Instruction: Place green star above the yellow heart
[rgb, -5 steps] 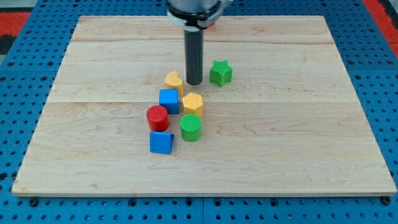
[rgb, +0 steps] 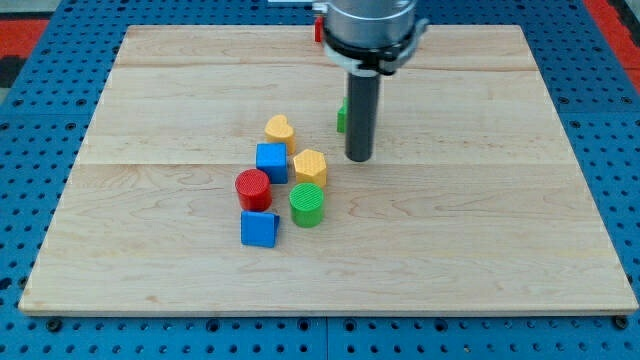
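On the pale wooden board (rgb: 480, 230), my tip (rgb: 359, 158) (bare dark rod, nothing held) fronting the mostly hidden green star (rgb: 341, 115), right of ridged yellow heart (rgb: 279, 129).

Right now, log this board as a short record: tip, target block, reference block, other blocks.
tip: my tip rests on the board, to the view's right of the block cluster
green star: mostly hidden behind the rod, only a green sliver showing at its left edge
yellow heart: at the cluster's top, left of the rod
cluster below heart: blue cube, yellow hexagon, red cylinder, green cylinder, blue block
goal state: not yet met
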